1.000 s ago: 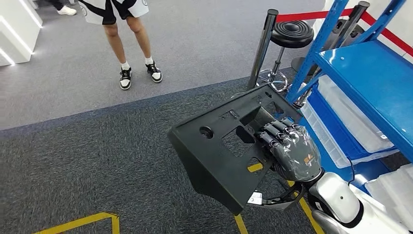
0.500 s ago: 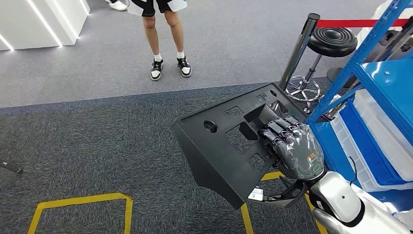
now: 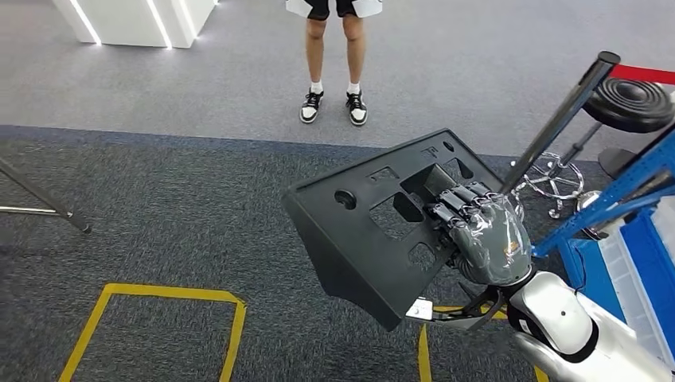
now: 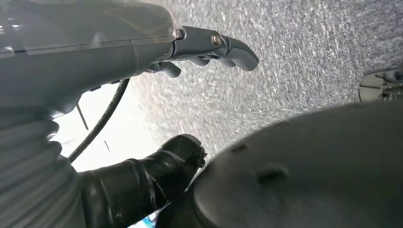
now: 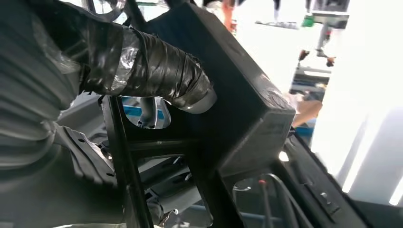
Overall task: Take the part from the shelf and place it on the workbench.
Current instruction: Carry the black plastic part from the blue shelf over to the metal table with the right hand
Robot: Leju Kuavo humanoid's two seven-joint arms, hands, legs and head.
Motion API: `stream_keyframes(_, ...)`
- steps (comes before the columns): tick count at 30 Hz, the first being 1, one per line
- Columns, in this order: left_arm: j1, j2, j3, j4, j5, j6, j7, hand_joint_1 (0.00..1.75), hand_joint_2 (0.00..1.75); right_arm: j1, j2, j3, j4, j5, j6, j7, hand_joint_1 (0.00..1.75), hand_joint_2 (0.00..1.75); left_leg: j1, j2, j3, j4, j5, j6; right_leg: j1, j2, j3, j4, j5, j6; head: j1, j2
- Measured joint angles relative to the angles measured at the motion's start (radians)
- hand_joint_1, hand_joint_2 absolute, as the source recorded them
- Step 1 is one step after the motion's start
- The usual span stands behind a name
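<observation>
Because the black part (image 3: 374,231) is a broad, flat panel full of cut-outs, the right hand (image 3: 481,239) grips it through one of those openings, fingers (image 3: 454,208) hooked over an inner edge near the middle rather than pinching the rim. That hold looks chosen to keep the load close to the palm, so the panel hangs tilted in the air over the dark carpet (image 3: 159,231), clear of the blue shelf (image 3: 629,179) at the robot's right. From the right wrist camera the taped thumb (image 5: 157,71) lies across a rib of the panel, with open slots on either side. In the left wrist view the left hand (image 4: 209,45) has nothing in it (its fingers appear curled in over the floor), leaving the carry to one arm. A person (image 3: 334,48) stands well ahead on the grey floor, apart from the load. Only the legs of a workbench are visible, at the far left, so the placing is, by my reading, not yet near.
</observation>
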Motion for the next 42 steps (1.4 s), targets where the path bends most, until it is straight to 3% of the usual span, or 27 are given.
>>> stream_keyframes(1, 0.0, -0.001, 0.0, 0.0, 0.0, 0.007, -0.001, 0.0, 1.75, -0.004, 0.0, 0.0, 0.0, 0.0, 0.002, 0.002, 1.75, 1.75, 0.0, -0.017, 0.0, 0.007, -0.004, -0.001, -0.001, 0.01, 0.023, -0.059, 0.042, -0.002, 0.0, 0.0)
stream_keyframes(3, -0.001, -0.002, 0.0, 0.0, -0.001, 0.021, -0.001, 0.0, 1.75, -0.015, 0.0, 0.0, 0.001, -0.002, 0.006, 0.005, 1.75, 1.75, -0.001, -0.046, -0.007, 0.025, -0.012, -0.007, -0.004, 0.057, 0.072, -0.176, 0.092, -0.005, 0.0, 0.0)
stream_keyframes(5, -0.002, -0.003, 0.0, 0.0, -0.001, 0.031, -0.001, 0.0, 1.75, -0.023, 0.0, 0.0, 0.002, -0.004, 0.011, 0.009, 1.75, 1.75, 0.002, -0.072, -0.021, 0.034, -0.013, -0.018, -0.004, 0.083, 0.091, -0.22, 0.093, -0.007, 0.0, 0.0)
stream_keyframes(7, 0.0, -0.004, 0.0, 0.0, -0.001, 0.039, -0.001, 0.0, 1.75, -0.03, 0.0, 0.0, 0.003, -0.008, 0.015, 0.012, 1.75, 1.75, 0.006, -0.094, -0.033, 0.033, -0.009, -0.03, -0.004, 0.058, 0.094, -0.23, 0.097, -0.014, 0.0, 0.0)
stream_keyframes(9, 0.001, -0.004, 0.0, 0.0, 0.0, 0.044, -0.001, 0.0, 1.75, -0.038, 0.0, -0.001, 0.003, -0.01, 0.015, 0.014, 1.75, 1.75, 0.003, -0.058, -0.048, 0.06, -0.026, -0.04, -0.008, 0.028, 0.104, -0.246, 0.103, -0.027, -0.002, 0.0)
stream_keyframes(11, 0.0, -0.005, 0.0, 0.0, 0.002, 0.044, 0.0, 0.0, 1.75, -0.042, 0.0, -0.001, 0.004, -0.012, 0.016, 0.014, 1.75, 1.75, 0.004, 0.016, -0.097, 0.159, -0.082, -0.05, -0.006, -0.002, 0.112, -0.257, 0.104, -0.035, -0.004, 0.0)
stream_keyframes(12, 0.0, -0.005, 0.0, 0.0, 0.003, 0.043, 0.0, 0.0, 1.75, -0.043, -0.001, -0.001, 0.004, -0.012, 0.016, 0.014, 1.75, 1.75, 0.008, 0.039, -0.132, 0.226, -0.112, -0.055, -0.004, -0.018, 0.113, -0.258, 0.104, -0.037, -0.005, 0.0)
stream_keyframes(14, 0.001, -0.006, 0.0, 0.0, 0.004, 0.042, 0.0, 0.0, 1.75, -0.044, -0.001, -0.001, 0.004, -0.014, 0.017, 0.014, 1.75, 1.75, 0.016, 0.055, -0.178, 0.306, -0.132, -0.062, -0.002, -0.049, 0.114, -0.258, 0.1, -0.036, -0.005, 0.0)
stream_keyframes(15, 0.001, -0.006, 0.0, 0.0, 0.005, 0.041, 0.0, 0.0, 1.75, -0.045, -0.001, -0.001, 0.004, -0.014, 0.017, 0.013, 1.75, 1.75, 0.02, 0.058, -0.173, 0.294, -0.114, -0.064, -0.002, -0.064, 0.116, -0.258, 0.098, -0.035, -0.005, 0.0)
stream_keyframes(16, 0.002, -0.006, 0.0, 0.0, 0.005, 0.04, 0.0, 0.0, 1.75, -0.046, -0.001, -0.001, 0.004, -0.015, 0.017, 0.013, 1.75, 1.75, 0.022, 0.065, -0.147, 0.242, -0.081, -0.066, -0.002, -0.078, 0.119, -0.258, 0.096, -0.032, -0.005, 0.0)
stream_keyframes(18, 0.003, -0.006, 0.0, 0.0, 0.006, 0.04, 0.0, 0.0, 1.75, -0.049, -0.001, -0.001, 0.004, -0.015, 0.017, 0.013, 1.75, 1.75, 0.02, 0.107, -0.072, 0.1, -0.021, -0.064, 0.0, -0.1, 0.128, -0.257, 0.088, -0.023, -0.005, 0.0)
stream_keyframes(20, 0.004, -0.006, 0.0, 0.0, 0.008, 0.039, 0.001, 0.0, 1.75, -0.053, -0.001, -0.002, 0.004, -0.015, 0.017, 0.012, 1.75, 1.75, 0.011, 0.134, -0.036, 0.028, -0.004, -0.054, 0.003, -0.118, 0.134, -0.257, 0.082, -0.012, -0.004, 0.0)
stream_keyframes(22, 0.007, -0.006, 0.0, 0.0, 0.01, 0.039, 0.001, 0.0, 1.75, -0.056, -0.001, -0.002, 0.004, -0.015, 0.017, 0.012, 1.75, 1.75, 0.002, 0.114, -0.035, 0.021, -0.007, -0.04, 0.0, -0.136, 0.141, -0.26, 0.079, 0.002, -0.004, 0.0)
stream_keyframes(23, 0.008, -0.006, 0.0, 0.0, 0.011, 0.039, 0.001, 0.0, 1.75, -0.057, -0.001, -0.002, 0.005, -0.015, 0.018, 0.012, 1.75, 1.75, 0.001, 0.102, -0.031, 0.015, -0.005, -0.032, -0.004, -0.131, 0.144, -0.258, 0.074, 0.009, -0.004, 0.0)
stream_keyframes(25, 0.006, -0.006, 0.0, 0.0, 0.011, 0.039, 0.001, 0.0, 1.75, -0.058, -0.001, -0.002, 0.005, -0.015, 0.018, 0.013, 1.75, 1.75, 0.003, 0.079, -0.018, 0.003, -0.001, -0.015, -0.011, -0.078, 0.127, -0.208, 0.041, 0.014, -0.003, 0.0)
stream_keyframes(27, 0.003, -0.006, 0.0, 0.0, 0.011, 0.038, 0.001, 0.0, 1.75, -0.058, -0.002, -0.002, 0.006, -0.015, 0.018, 0.013, 1.75, 1.75, 0.004, 0.056, -0.013, 0.0, -0.001, -0.004, -0.009, -0.019, 0.06, -0.081, -0.017, 0.01, -0.003, 0.0)
stream_keyframes(28, 0.003, -0.007, 0.0, 0.0, 0.012, 0.038, 0.001, 0.0, 1.75, -0.058, -0.003, -0.001, 0.008, -0.015, 0.018, 0.013, 1.75, 1.75, 0.003, 0.042, -0.012, 0.002, -0.002, -0.002, -0.006, -0.008, 0.02, -0.016, -0.036, 0.009, -0.003, 0.0)
stream_keyframes(29, 0.003, -0.007, 0.0, 0.0, 0.012, 0.038, 0.0, 0.0, 1.75, -0.057, -0.003, -0.001, 0.009, -0.015, 0.018, 0.013, 1.75, 1.75, 0.002, 0.027, -0.011, 0.004, -0.005, 0.0, -0.004, -0.004, -0.009, 0.024, -0.038, 0.007, -0.003, 0.0)
stream_keyframes(30, 0.003, -0.007, 0.0, 0.0, 0.012, 0.038, 0.0, 0.0, 1.75, -0.057, -0.003, 0.0, 0.01, -0.015, 0.018, 0.012, 1.75, 1.75, 0.001, 0.011, -0.009, 0.007, -0.008, 0.001, -0.002, -0.002, -0.021, 0.026, -0.019, 0.005, -0.003, 0.0)
stream_keyframes(32, 0.003, -0.007, 0.0, 0.0, 0.012, 0.037, -0.001, 0.0, 1.75, -0.058, -0.003, 0.0, 0.012, -0.016, 0.018, 0.012, 1.75, 1.75, 0.0, -0.021, -0.001, 0.014, -0.017, -0.001, 0.0, 0.015, 0.01, -0.075, 0.064, -0.003, -0.003, 0.0)
stream_keyframes(33, 0.002, -0.007, 0.0, 0.0, 0.012, 0.037, -0.001, 0.0, 1.75, -0.058, -0.004, 0.0, 0.012, -0.016, 0.018, 0.012, 1.75, 1.75, 0.0, -0.036, 0.001, 0.018, -0.022, -0.004, -0.001, 0.039, 0.034, -0.138, 0.096, -0.007, -0.003, 0.0)
stream_keyframes(35, 0.001, -0.008, 0.0, 0.0, 0.012, 0.037, -0.003, 0.0, 1.75, -0.06, -0.005, 0.0, 0.013, -0.016, 0.017, 0.012, 1.75, 1.75, 0.002, -0.063, -0.002, 0.024, -0.028, -0.012, 0.0, 0.075, 0.07, -0.222, 0.119, -0.011, -0.003, 0.0)
stream_keyframes(37, 0.002, -0.008, 0.0, 0.0, 0.011, 0.037, -0.008, 0.0, 1.75, -0.063, -0.007, 0.0, 0.013, -0.017, 0.017, 0.013, 1.75, 1.75, 0.007, -0.088, -0.011, 0.021, -0.027, -0.024, 0.002, 0.067, 0.082, -0.241, 0.111, -0.014, -0.003, 0.0)
stream_keyframes(38, 0.003, -0.008, 0.0, 0.0, 0.009, 0.038, -0.011, 0.0, 1.75, -0.064, -0.008, -0.001, 0.013, -0.017, 0.017, 0.013, 1.75, 1.75, 0.009, -0.088, -0.012, 0.02, -0.027, -0.03, 0.001, 0.054, 0.088, -0.248, 0.111, -0.018, -0.003, 0.0)
stream_keyframes(39, 0.004, -0.007, 0.0, 0.0, 0.007, 0.039, -0.014, 0.0, 1.75, -0.064, -0.008, -0.001, 0.013, -0.017, 0.017, 0.014, 1.75, 1.75, 0.007, -0.067, -0.016, 0.028, -0.033, -0.036, 0.0, 0.041, 0.097, -0.257, 0.111, -0.023, -0.004, 0.0)
stream_keyframes(41, 0.003, -0.006, 0.0, 0.0, 0.002, 0.039, -0.016, 0.0, 1.75, -0.065, -0.008, -0.001, 0.013, -0.017, 0.018, 0.014, 1.75, 1.75, 0.005, 0.004, -0.053, 0.105, -0.07, -0.047, -0.002, 0.01, 0.119, -0.274, 0.109, -0.034, -0.006, 0.0)
stream_keyframes(42, 0.003, -0.006, 0.0, 0.0, 0.0, 0.039, -0.016, 0.0, 1.75, -0.065, -0.009, -0.001, 0.012, -0.018, 0.018, 0.014, 1.75, 1.75, 0.007, 0.034, -0.09, 0.168, -0.095, -0.053, 0.001, -0.005, 0.128, -0.278, 0.104, -0.039, -0.006, 0.0)
